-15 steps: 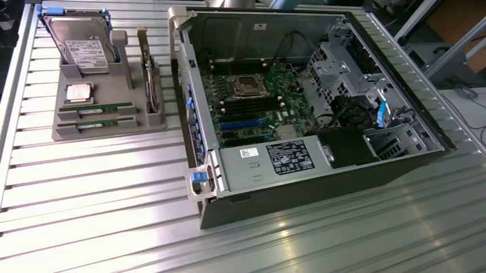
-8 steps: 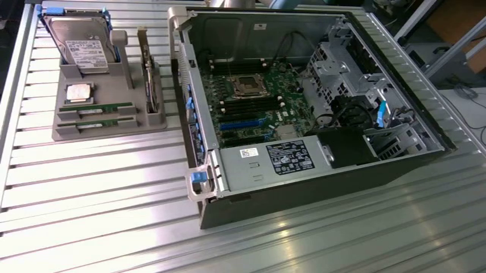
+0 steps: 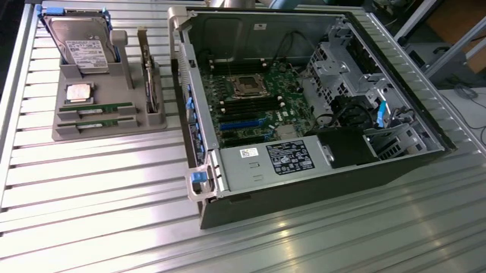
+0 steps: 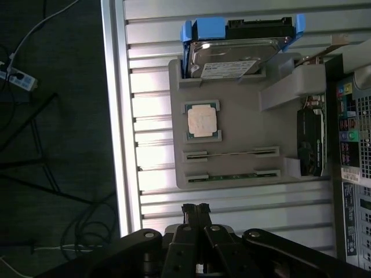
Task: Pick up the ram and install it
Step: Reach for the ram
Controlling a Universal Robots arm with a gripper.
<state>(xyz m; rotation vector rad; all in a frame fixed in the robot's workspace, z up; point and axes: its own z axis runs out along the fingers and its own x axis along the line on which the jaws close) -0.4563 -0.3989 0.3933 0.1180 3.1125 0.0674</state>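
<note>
Two ram sticks stand on edge in slots of a grey holder tray (image 3: 83, 133): one ram (image 3: 97, 107) and a second ram (image 3: 97, 121) just in front of it, both thin and green. In the wrist view the same sticks appear as ram (image 4: 231, 154) and ram (image 4: 231, 175) on the tray (image 4: 177, 124). My gripper (image 4: 196, 209) hovers high above the slatted table beside the tray's ram end, its black fingers pressed together and holding nothing. The open computer case (image 3: 304, 102) lies on its side, with dark memory slots (image 3: 254, 104) on the motherboard below the CPU socket.
The tray also carries a hard drive (image 3: 82, 40) in a blue frame, a square silver CPU (image 3: 79, 91) and an upright card (image 3: 152, 79) with a bracket. The case wall (image 3: 182, 85) rises right beside the tray. Cables lie on the floor (image 4: 52, 174) past the table edge.
</note>
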